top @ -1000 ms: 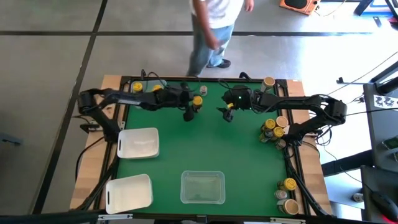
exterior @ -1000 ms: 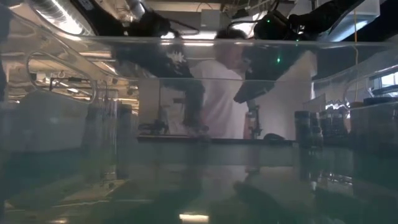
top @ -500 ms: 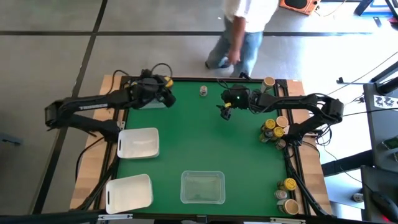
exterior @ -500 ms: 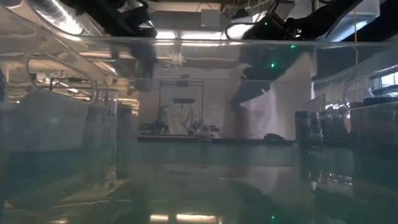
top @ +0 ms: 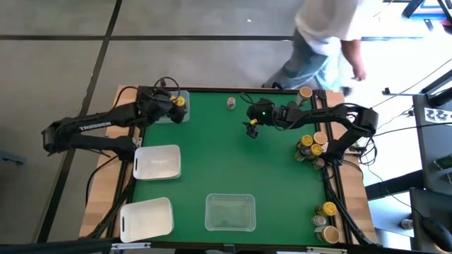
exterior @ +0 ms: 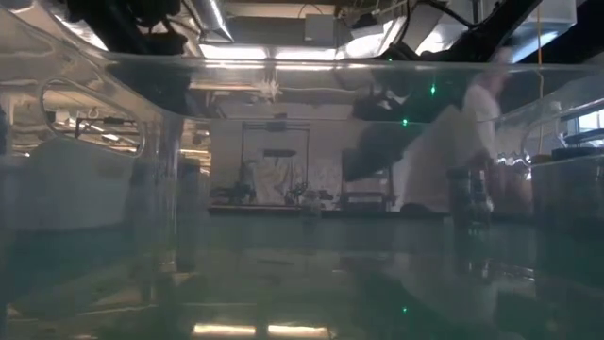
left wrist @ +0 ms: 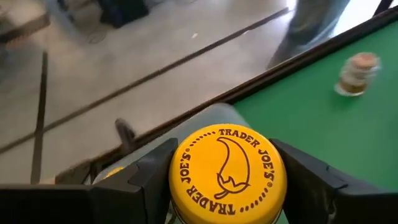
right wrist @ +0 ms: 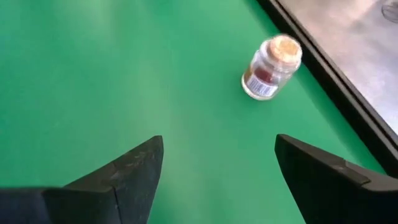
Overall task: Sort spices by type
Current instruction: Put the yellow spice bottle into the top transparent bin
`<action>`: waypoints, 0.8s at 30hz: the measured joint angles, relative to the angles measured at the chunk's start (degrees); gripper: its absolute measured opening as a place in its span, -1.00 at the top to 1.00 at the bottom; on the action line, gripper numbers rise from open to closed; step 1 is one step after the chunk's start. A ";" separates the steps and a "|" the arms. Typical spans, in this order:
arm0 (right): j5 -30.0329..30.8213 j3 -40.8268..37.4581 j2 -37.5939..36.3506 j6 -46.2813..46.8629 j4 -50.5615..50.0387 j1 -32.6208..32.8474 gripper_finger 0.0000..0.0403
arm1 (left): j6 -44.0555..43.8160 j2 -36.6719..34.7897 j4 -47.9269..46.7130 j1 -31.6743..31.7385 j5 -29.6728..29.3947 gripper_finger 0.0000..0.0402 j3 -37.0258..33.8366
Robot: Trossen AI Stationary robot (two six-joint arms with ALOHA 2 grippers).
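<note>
Left gripper [left wrist: 227, 186] pinches a yellow-lidded jar [left wrist: 228, 173] between its fingers.

The right gripper [right wrist: 217, 177] hangs over the green table [right wrist: 93, 74], fingers spread with nothing between them; a tan-lidded jar [right wrist: 272, 67] stands ahead of their tips, near the table's edge.

The left hand [top: 176, 103], closed on a yellow-lidded spice jar [left wrist: 227, 172], is no longer at the middle of the surface's [top: 233, 169] far edge: it has pulled back to the far left corner and now hangs over a clear tray [top: 171, 113] there. The right hand [top: 250, 128], fingers apart, has edged slightly toward the tan-lidded jar [top: 231, 104] left standing alone by the far edge. The person [top: 326, 35] beyond the surface has walked from the middle toward the right.
</note>
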 joint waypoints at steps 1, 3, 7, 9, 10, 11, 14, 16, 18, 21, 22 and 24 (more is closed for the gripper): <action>-0.31 -0.01 0.03 -0.16 0.06 0.00 -0.53 | -0.42 0.14 0.16 0.49 -0.20 -0.13 -0.43; -0.35 -0.02 0.03 -1.01 0.80 -0.02 -0.53 | -0.46 0.51 3.65 1.18 -0.71 -0.14 -2.31; -0.35 -0.02 0.03 -1.23 2.03 -0.02 -0.53 | 0.04 0.61 10.53 3.22 -0.75 -0.14 -6.87; -0.37 -0.02 0.03 -1.25 1.76 -0.02 -0.53 | 0.01 0.64 12.01 4.39 -2.10 -0.14 -9.14; -0.35 -0.02 0.03 -1.25 1.61 -0.02 -0.53 | 0.05 0.64 13.03 4.88 -3.25 -0.14 -10.19; -0.37 -0.02 0.03 -1.25 1.57 -0.02 -0.53 | 0.24 0.66 15.47 5.44 -3.76 -0.14 -11.32; -0.37 -0.02 0.03 -1.25 1.84 -0.02 -0.53 | 2.63 0.83 24.98 6.86 -3.45 -0.14 -15.29; -0.36 -0.02 0.03 -1.38 1.93 -0.02 -0.53 | 3.92 1.17 29.29 8.10 -3.17 -0.14 -18.02; -0.37 -0.02 0.03 -1.37 2.28 -0.02 -0.53 | 4.10 1.58 33.02 9.53 -3.41 -0.14 -20.21; -0.37 -0.02 0.03 -1.34 2.37 -0.02 -0.53 | 3.71 2.18 35.02 11.08 -3.27 -0.14 -22.10; -0.37 -0.02 0.03 -1.32 2.37 -0.02 -0.53 | 3.48 2.42 35.08 11.33 -3.03 -0.14 -22.54; -0.37 -0.02 0.03 -1.32 2.47 -0.02 -0.53 | 3.65 2.85 35.91 11.67 -3.04 -0.15 -23.11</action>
